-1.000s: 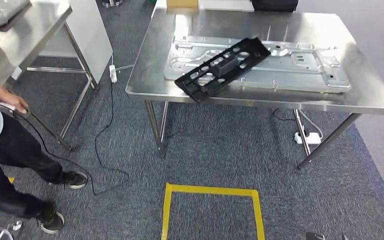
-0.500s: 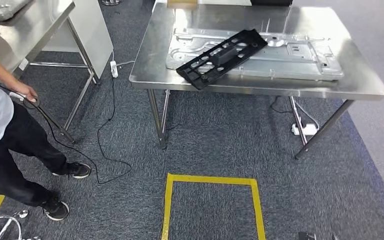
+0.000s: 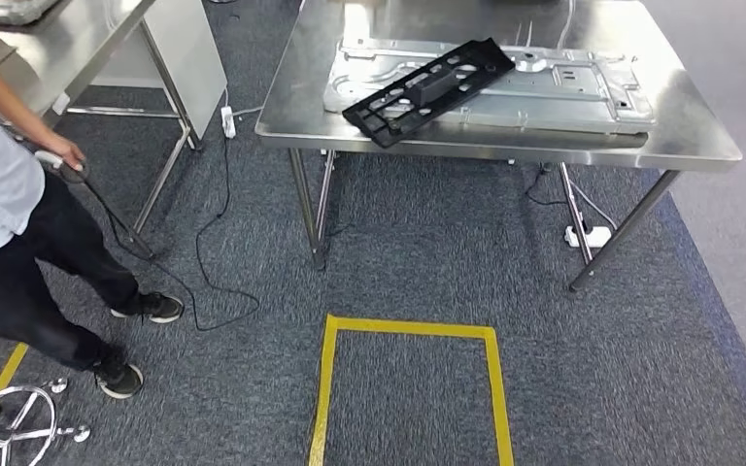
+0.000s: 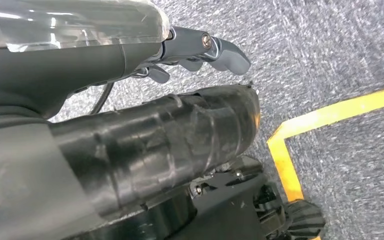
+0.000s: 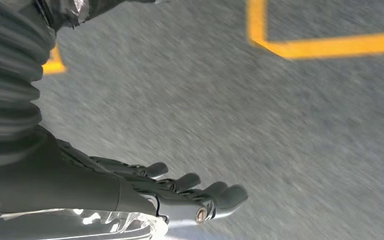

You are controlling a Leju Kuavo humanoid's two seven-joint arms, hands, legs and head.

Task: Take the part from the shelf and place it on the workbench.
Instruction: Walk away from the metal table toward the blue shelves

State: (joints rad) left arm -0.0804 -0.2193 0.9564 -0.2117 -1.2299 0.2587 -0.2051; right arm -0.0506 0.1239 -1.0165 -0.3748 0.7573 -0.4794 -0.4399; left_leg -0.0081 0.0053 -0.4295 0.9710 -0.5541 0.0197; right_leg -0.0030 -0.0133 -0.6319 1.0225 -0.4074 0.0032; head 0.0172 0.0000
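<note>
Black perforated part (image 3: pixel 432 89) lying on workbench (image 3: pixel 699 146) at 12 o'clock; left hand (image 4: pixel 200 50) and right hand (image 5: pixel 180 192) hanging empty, fingers loosely extended; placing looks done, next likely another fetch.

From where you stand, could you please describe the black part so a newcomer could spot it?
Look at the steel workbench ahead. A silver stamped panel lies flat on it, and the black part rests diagonally across that panel's left end: long, slotted, the one dark item there.
</note>
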